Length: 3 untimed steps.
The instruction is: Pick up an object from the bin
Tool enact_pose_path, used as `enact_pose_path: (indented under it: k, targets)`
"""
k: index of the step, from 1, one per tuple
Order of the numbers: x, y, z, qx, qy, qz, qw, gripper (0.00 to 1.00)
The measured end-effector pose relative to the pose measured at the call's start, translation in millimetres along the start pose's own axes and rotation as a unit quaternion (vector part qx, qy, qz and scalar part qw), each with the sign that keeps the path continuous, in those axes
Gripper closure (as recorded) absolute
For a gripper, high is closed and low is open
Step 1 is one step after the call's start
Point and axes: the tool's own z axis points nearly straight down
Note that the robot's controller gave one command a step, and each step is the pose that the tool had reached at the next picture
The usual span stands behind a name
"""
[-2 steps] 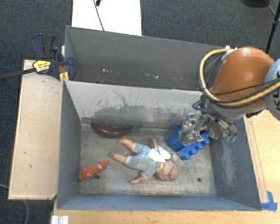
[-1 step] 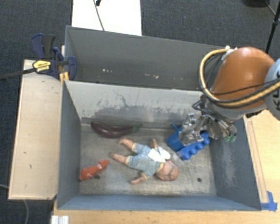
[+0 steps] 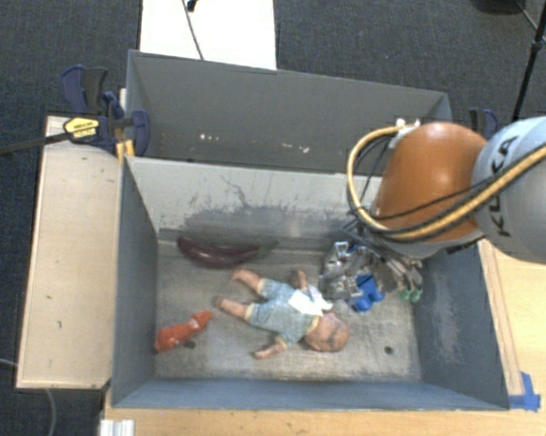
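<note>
My gripper (image 3: 342, 276) hangs low at the right of the bin floor, under the orange wrist cover. Its metal fingers stand just above and to the right of a baby doll (image 3: 289, 314) in light blue clothes, which lies on its back across the middle of the floor with its head (image 3: 327, 334) toward the right. The fingers are close to the doll's raised arm and upper body, and nothing shows between them. A small blue thing (image 3: 368, 293) lies right beside the gripper, partly under it.
A dark purple eggplant (image 3: 218, 251) lies along the back wall at the left. A small red toy (image 3: 181, 332) sits at the front left of the floor. The arm and its cables cover the bin's back right corner.
</note>
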Motion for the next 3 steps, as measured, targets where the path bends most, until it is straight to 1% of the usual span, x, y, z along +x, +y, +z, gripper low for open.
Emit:
enact_pose_path:
  k: [1,2,3]
  targets:
    - [-38.8,21.3,10.1,-0.001,0.0014,0.031,0.9995,0.0]
    - [-38.4,21.4,10.5,-0.001,0.002,0.031,0.9995,0.0]
    - [-36.9,18.4,33.8,-0.001,-0.0021,-0.026,0.9997,0.0]
